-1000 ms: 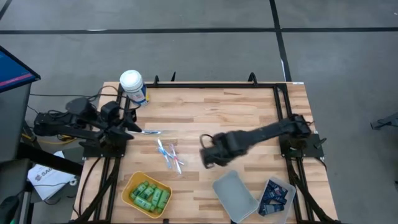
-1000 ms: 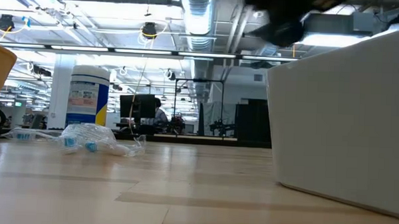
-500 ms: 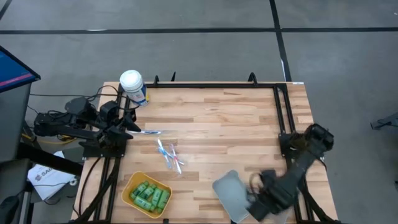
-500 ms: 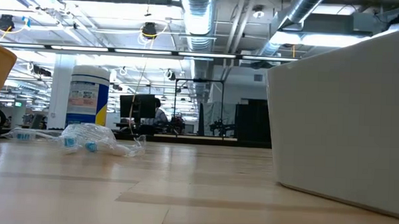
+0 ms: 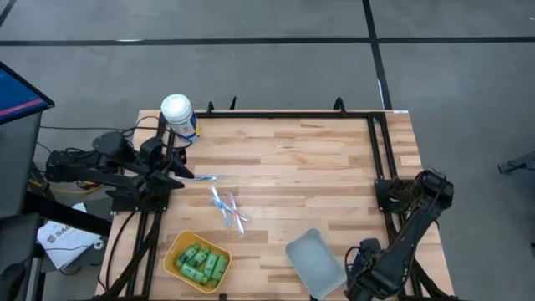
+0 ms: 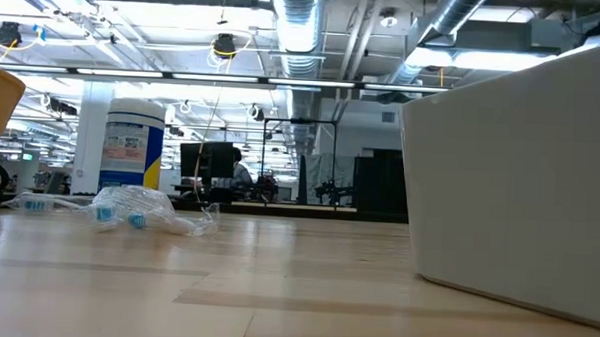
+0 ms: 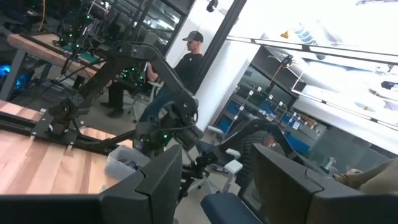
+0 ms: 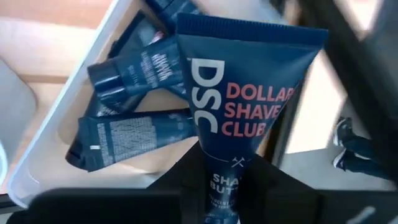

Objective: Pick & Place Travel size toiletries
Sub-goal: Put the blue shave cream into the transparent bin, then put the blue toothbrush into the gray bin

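Inside white bin (image 8: 43, 149): navy tubes (image 8: 134, 134); yellow tray (image 5: 174, 249): green bottles (image 5: 201, 263).

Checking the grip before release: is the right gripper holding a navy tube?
Yes, the right gripper is shut on a navy Dollar Shave Club tube, held above the white bin of similar tubes.

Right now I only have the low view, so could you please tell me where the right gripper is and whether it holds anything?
Observer: The right gripper is shut on a dark navy flat tube.
Operator: Where over the table is it?
Observer: At the front right corner, above the white plastic tray that holds more navy tubes.
Operator: And the left arm?
Observer: The left gripper waits open at the table's left edge.
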### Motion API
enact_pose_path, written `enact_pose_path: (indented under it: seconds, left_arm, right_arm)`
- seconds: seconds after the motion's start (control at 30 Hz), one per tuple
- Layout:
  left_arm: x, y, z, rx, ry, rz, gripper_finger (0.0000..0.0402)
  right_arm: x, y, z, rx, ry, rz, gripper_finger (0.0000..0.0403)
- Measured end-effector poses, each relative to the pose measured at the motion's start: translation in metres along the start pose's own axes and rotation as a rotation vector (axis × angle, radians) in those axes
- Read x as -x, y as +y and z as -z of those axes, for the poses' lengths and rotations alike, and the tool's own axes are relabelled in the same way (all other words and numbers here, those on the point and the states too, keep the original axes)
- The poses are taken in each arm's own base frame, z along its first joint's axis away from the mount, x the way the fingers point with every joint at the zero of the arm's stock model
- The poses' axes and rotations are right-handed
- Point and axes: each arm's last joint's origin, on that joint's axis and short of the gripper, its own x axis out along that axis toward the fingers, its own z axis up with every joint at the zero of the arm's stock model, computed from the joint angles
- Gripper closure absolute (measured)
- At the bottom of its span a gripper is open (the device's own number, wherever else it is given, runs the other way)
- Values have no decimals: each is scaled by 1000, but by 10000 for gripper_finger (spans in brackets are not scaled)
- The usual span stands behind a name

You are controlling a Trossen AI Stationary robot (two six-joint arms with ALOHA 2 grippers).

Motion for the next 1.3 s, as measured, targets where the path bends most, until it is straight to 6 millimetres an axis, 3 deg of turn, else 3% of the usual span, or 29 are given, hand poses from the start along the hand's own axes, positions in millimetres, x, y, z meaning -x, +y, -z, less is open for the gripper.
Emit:
enact_pose_path:
  seconds: [0.2, 0.3, 0.53, 0.73, 0.87, 0.97, 1.1, 1.3]
  left_arm:
    - [-5, 3, 2, 6, 19, -12, 216]
    - [-7, 4, 2, 1, 24, -15, 216]
    - [-8, 7, 6, -65, 64, -44, 216]
    - [-7, 33, 34, -17, 277, -439, 216]
    - [0, 53, 57, -74, 488, -783, 216]
    - [-1, 63, 67, -112, 601, -944, 215]
    - [-13, 76, 77, 7, 628, -1056, 204]
    - [-34, 96, 99, -33, 855, -1053, 166]
  right_arm:
    - [-24, 11, 4, 52, 62, -70, 348]
    - [-28, 15, 6, 79, 91, -102, 325]
    - [-27, 16, 7, 94, 100, -118, 186]
    - [-26, 18, 7, 89, 108, -128, 100]
    - [-26, 21, 6, 88, 120, -140, 89]
    - [-25, 21, 6, 91, 120, -141, 89]
    - [-25, 21, 6, 93, 119, -142, 91]
    - [-25, 22, 6, 89, 89, -172, 92]
